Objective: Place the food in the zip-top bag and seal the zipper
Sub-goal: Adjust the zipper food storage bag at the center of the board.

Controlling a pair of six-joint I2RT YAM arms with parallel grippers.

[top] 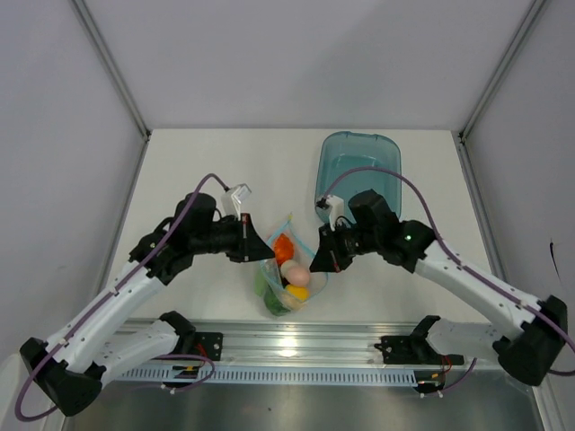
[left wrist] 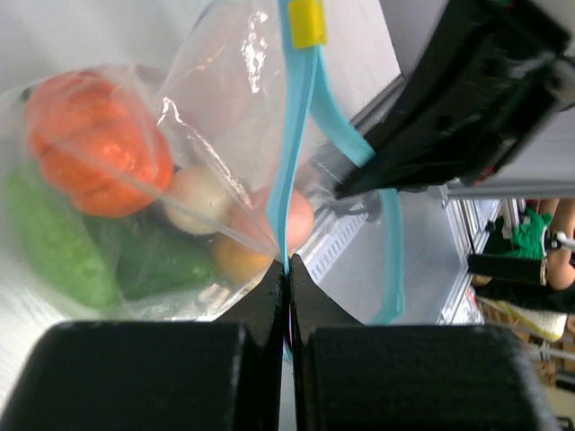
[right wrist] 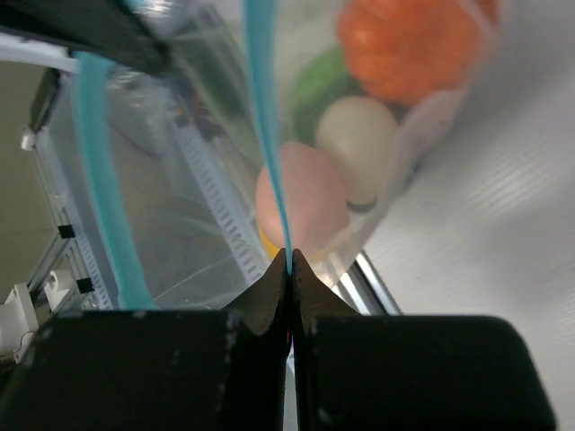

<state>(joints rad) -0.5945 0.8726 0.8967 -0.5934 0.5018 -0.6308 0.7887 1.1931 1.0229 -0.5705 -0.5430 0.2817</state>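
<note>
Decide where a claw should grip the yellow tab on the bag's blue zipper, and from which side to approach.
Pinch the yellow tab across its flat faces, straddling the zipper, probably coming from the mouth's outer edge. It is a small block on a thin strip, and the food bulges on the other side.

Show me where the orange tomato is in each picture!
Top view: the orange tomato sits near the centre, just above the pinkish egg.
Left wrist view: upper left, inside the bag.
Right wrist view: top right, partly cut off by the edge.
Shared landmark: the pinkish egg shows in all three.
</note>
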